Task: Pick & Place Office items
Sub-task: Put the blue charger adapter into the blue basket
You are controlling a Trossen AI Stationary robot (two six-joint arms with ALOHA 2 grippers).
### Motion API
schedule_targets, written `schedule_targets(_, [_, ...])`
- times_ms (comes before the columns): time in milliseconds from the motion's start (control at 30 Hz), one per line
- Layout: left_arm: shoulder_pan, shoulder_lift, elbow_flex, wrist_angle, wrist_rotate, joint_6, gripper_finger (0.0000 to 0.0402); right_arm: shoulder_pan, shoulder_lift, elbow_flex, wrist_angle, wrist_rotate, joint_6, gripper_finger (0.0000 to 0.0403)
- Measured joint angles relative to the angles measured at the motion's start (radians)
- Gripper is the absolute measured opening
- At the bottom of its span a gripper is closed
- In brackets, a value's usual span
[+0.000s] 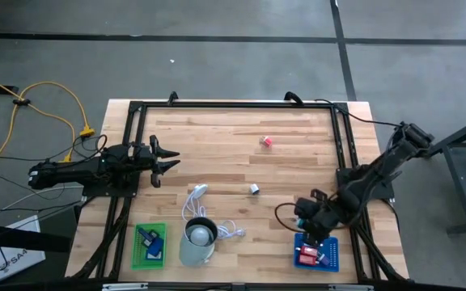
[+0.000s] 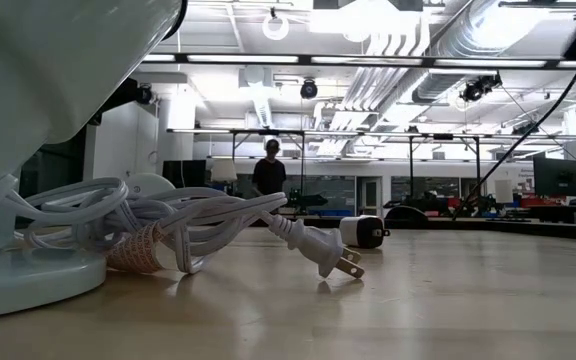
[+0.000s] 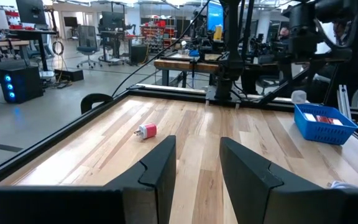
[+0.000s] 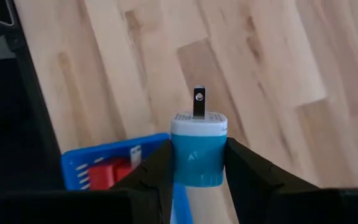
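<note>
The right gripper (image 4: 197, 163) is clamping a small cyan plug-in charger (image 4: 197, 149) by its flat, rigid, likely light and slick sides above the blue tray (image 4: 104, 168), while the left gripper (image 3: 197, 165) is waiting part-open, grasping nothing.

We see bright, even overhead light. Ceiling lamps (image 2: 368, 25) glare in the low view, where the nearby desk lamp blurs.
</note>
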Motion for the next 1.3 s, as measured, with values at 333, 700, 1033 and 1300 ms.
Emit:
schedule_targets(333, [0.000,0.000,0.000,0.000,0.000,0.000,0.0120,0.167,0.000,0.000,-0.012,0.012,0.284,0.0110])
schedule_targets(700, [0.000,0.000,0.000,0.000,0.000,0.000,0.0120,0.322,0.001,0.000,-0.012,-0.028,0.558,0.0110])
schedule_targets(1033, [0.000,0.000,0.000,0.000,0.000,0.000,0.0120,0.403,0.001,0.000,-0.014,-0.065,0.700,0.0110])
schedule_targets(1300, [0.000,0.000,0.000,0.000,0.000,0.000,0.0120,0.410,0.001,0.000,-0.022,-0.058,0.718,0.0110])
